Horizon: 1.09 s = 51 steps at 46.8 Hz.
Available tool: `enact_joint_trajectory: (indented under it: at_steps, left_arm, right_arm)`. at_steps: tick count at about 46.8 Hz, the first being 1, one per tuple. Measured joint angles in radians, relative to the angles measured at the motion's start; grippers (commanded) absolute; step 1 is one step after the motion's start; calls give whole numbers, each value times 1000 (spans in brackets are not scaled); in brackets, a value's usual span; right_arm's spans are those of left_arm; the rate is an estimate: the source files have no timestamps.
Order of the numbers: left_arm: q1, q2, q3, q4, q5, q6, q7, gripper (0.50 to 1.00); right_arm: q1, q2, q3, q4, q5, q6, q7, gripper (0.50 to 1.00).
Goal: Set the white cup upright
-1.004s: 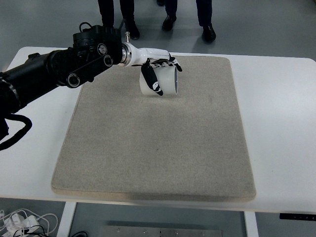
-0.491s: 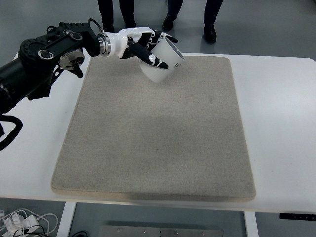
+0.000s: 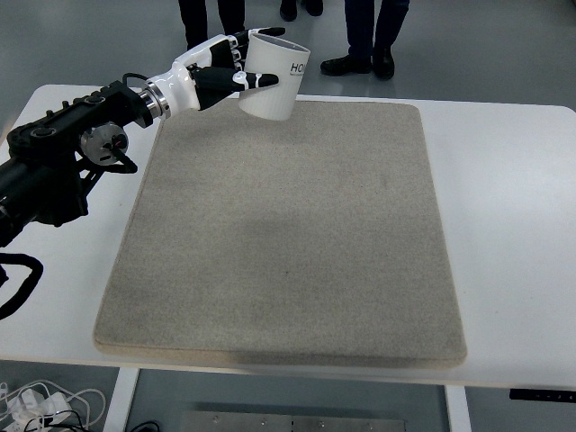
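Left hand (image 3: 219, 70) has its fingers wrapped round the white cup (image 3: 273, 76), nearly upright, mouth up, above the grey mat's (image 3: 288, 243) far edge.

Black jointed left arm (image 3: 72, 157) ends in a white-and-black hand (image 3: 211, 70).

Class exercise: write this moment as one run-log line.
phase: cup lifted, nearly upright | left hand: grasping white cup above mat's far edge | cup: mouth up, slightly tilted, off mat | right arm: not visible
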Motion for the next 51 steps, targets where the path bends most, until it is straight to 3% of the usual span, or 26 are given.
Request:
enact_joint_trajectory:
  at_steps: [18, 24, 36, 51]
  left_arm:
    - [61, -14, 22, 67, 11, 0, -293, 572]
    - [64, -15, 26, 77, 64, 2, -305, 570]
    - [97, -51, 26, 72, 244, 122, -305, 570]
    - [119, -76, 26, 66, 252, 218, -305, 572]
  right_arm:
    - [0, 0, 0, 0, 0, 0, 0, 952]
    - [0, 0, 0, 0, 0, 0, 0, 952]
    - [0, 0, 0, 0, 0, 0, 0, 952]
    - [0, 0, 0, 0, 0, 0, 0, 952]
